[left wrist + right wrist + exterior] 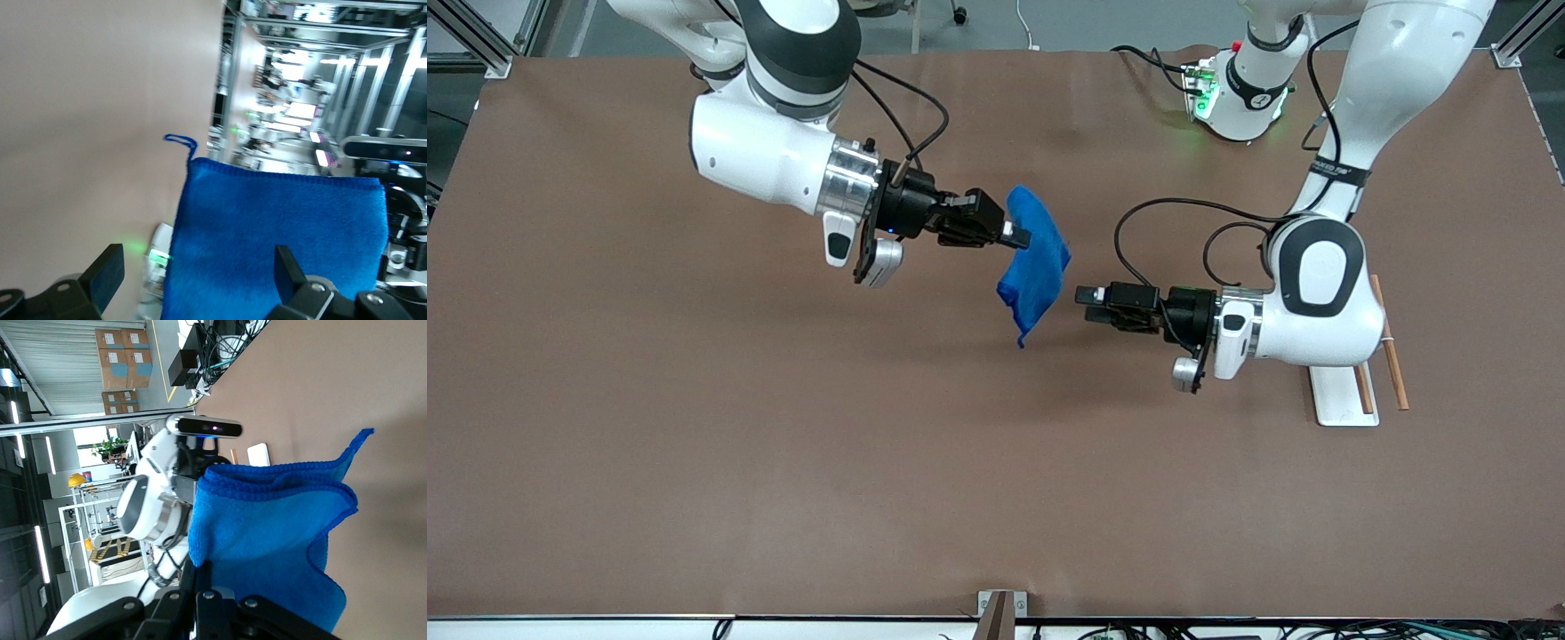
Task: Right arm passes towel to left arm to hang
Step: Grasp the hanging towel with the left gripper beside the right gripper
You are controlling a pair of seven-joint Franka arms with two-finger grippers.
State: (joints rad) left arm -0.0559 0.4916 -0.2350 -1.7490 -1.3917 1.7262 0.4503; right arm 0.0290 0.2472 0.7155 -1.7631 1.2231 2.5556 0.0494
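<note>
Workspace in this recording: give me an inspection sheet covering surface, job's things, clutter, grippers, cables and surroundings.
Surface: brown table, bare over most of it.
Job's things: blue towel hangs in the air over the table's middle, its small corner loop free; the rack to hang it on, a white base with thin wooden rods, is at the left arm's end of the table, partly hidden by the arm.
Clutter: none on the table.
Grippers: right gripper shut on the towel's upper edge; left gripper open, beside the towel, not yet touching it.
Cables: black cables loop along both arms' wrists.
Surroundings: shelving and cardboard boxes in the right wrist view.
</note>
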